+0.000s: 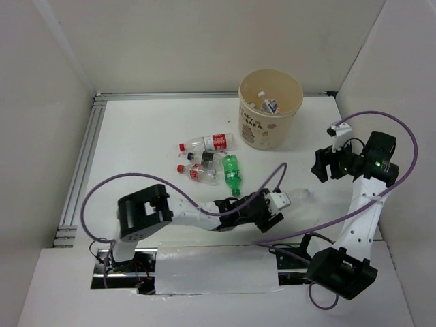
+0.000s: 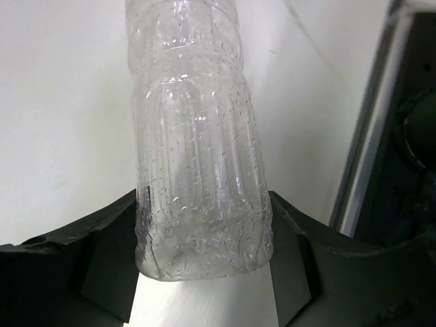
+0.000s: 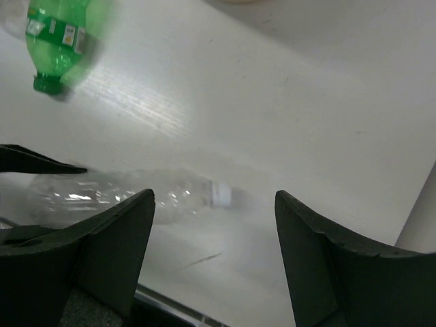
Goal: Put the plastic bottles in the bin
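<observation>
Gripping a clear bottle (image 2: 201, 170) by its base end, the left tool (image 1: 279, 206) is closed on it from both sides, w/ the base seated between the jaws. From above, that bottle sticks out to the right of the tool, toward the front of the table (image 1: 136, 129), right of centre. Its white cap (image 3: 221, 194) points away from the left arm. Can't tell if the bottle touches the table or sits just above it.

Right tool (image 1: 320, 165) is held up over the table's right side, well apart from the clear bottle. Its jaws are spread wide w/ nothing between them, and its cam looks down on that bottle.

Bin (image 1: 270, 129) stands at the back, right of centre, w/ a few bottles inside (image 1: 269, 104); exact count unclear.

Left of the bin, four bottles lie on the table in a loose group:
- a red-capped bottle (image 1: 208, 143) w/ a red/white label
- a dark-labelled one (image 1: 204, 158)
- a smaller red-labelled one (image 1: 197, 174)
- a green bottle (image 1: 233, 174) just right of those, cap toward the front
</observation>
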